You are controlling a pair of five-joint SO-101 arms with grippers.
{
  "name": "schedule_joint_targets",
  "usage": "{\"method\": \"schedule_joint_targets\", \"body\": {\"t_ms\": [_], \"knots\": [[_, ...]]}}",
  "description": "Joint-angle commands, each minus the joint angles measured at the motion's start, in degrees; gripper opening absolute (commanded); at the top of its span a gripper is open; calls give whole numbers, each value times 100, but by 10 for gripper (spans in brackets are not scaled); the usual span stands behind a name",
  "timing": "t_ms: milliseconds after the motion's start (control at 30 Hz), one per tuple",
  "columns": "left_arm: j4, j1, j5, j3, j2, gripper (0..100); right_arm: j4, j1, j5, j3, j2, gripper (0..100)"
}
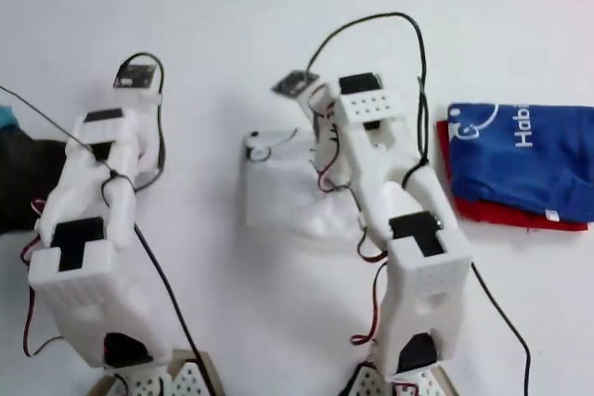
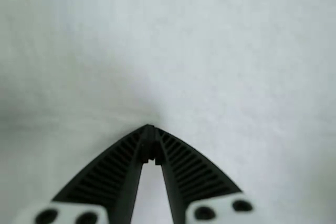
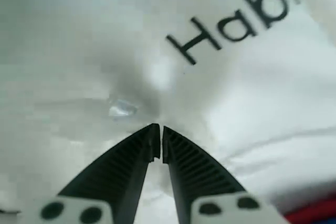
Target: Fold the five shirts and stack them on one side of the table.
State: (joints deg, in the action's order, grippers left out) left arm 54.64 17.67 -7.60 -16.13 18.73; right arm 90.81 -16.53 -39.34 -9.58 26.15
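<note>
The right gripper (image 3: 157,128) has its jaws drawn almost together, nipping a pucker of the white shirt (image 3: 252,93), which lies rumpled under that arm mid-table. The left gripper (image 2: 149,129) is pressed tight with nothing in it, just above the bare table (image 1: 232,34). Off to the right, a folded blue shirt (image 1: 529,155) sits on a red shirt (image 1: 506,212).

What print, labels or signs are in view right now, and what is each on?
Blue shirt: white lettering, cut off at the edge of the high view; no whole word reads.
Blue shirt: a white outline logo, not text.
White shirt: black lettering, cut off at the edge of the right wrist view; no whole word reads.
Tag at the blue shirt's edge: too small to read.
Red shirt: no print shows.
</note>
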Motion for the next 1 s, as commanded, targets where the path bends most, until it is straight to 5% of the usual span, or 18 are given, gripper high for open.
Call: {"method": "schedule_joint_targets", "body": {"t_ms": [0,400,567,667,967], "knots": [[-26,-53,-53,171,9,26,585,57,-343,-237,-611,21],[-26,-53,-53,171,9,26,664,31,-765,1354,-2149,21],[-26,-53,-53,171,18,26,-435,31,-343,1081,-2686,21],[-26,-53,-53,171,18,26,-1270,-101,369,1222,-2527,21],[-26,-53,-53,171,18,26,-1490,-435,404,1301,-796,21]]}}
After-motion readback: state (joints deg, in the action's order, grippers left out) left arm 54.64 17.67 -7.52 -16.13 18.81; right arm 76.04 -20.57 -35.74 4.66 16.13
